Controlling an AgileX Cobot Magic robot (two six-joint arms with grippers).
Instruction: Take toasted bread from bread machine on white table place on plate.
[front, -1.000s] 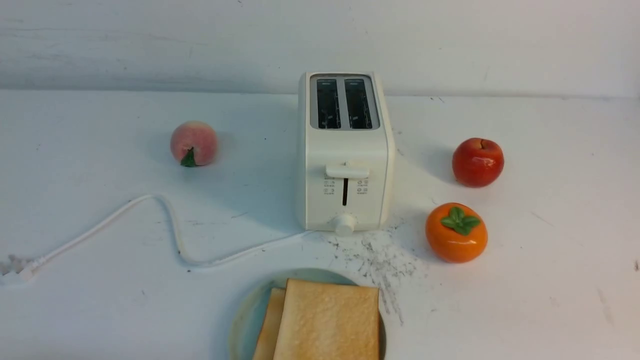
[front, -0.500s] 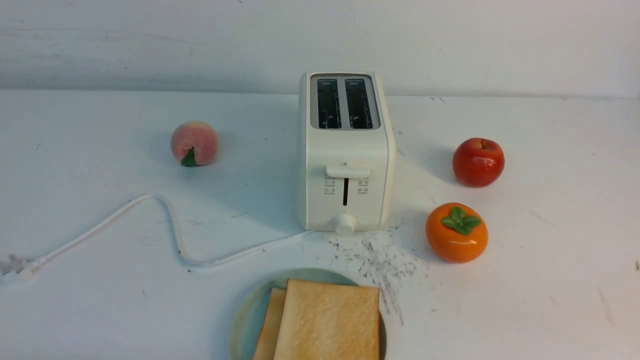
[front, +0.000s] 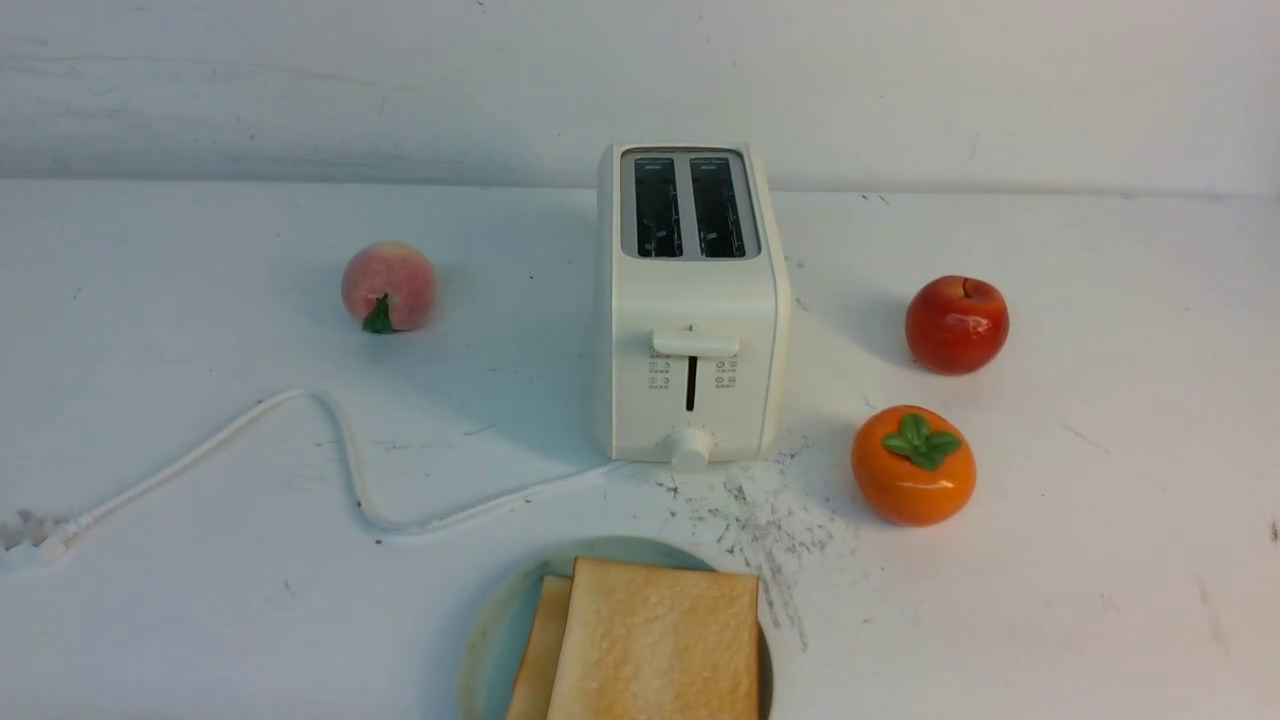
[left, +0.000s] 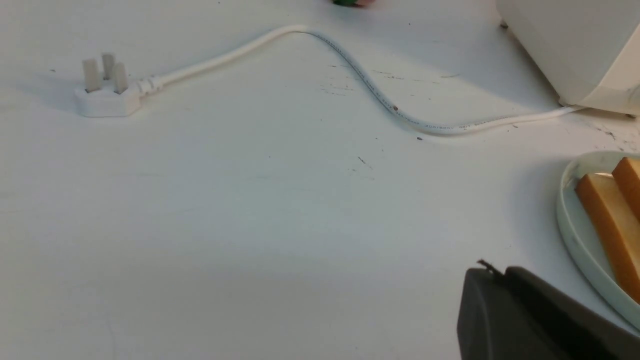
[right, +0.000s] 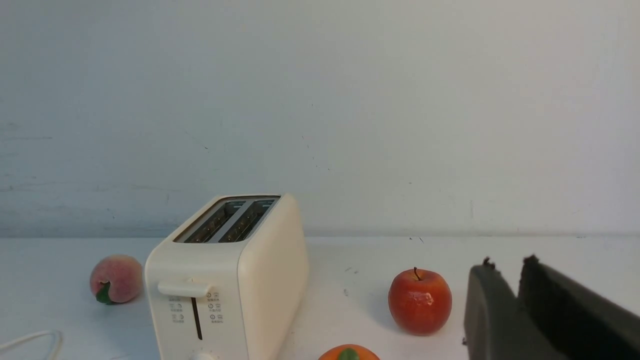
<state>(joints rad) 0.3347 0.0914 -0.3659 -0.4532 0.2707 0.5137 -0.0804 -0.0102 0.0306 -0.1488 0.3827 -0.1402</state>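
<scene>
Left claw (left: 492, 280): we see its dark fingers pressed together with nothing between them, clenched on no object, hanging low over the white table (left: 250, 215); we judge it parked clear of the work.
Right claw (right: 505, 270): we see two dark fingers with a narrow slit between the tips, nothing held; we read it as all but clenched, raised and facing the back wall.
Toasted bread (front: 655, 645): we count two slices, overlapping on the plate, just beside the left claw; we judge them laid flat there because that is the delivery spot.
Plate (front: 490, 640): we count one, its rim close to the left claw.
Bread machine (front: 690, 300): we count one, beyond both claws and between them; both slots look bare and the lever is up, so we judge the task finished.
Cord (front: 340, 450): we count one, unplugged, its plug (left: 105, 92) lying well beyond the left claw.
Peach (front: 388, 286): we count one, far ahead of the left claw.
Apple (right: 420, 301): we count one, near and ahead of the right claw.
Persimmon (front: 912, 465): we count one, nearer the right claw than the apple; we take the fruit as bystanders.
</scene>
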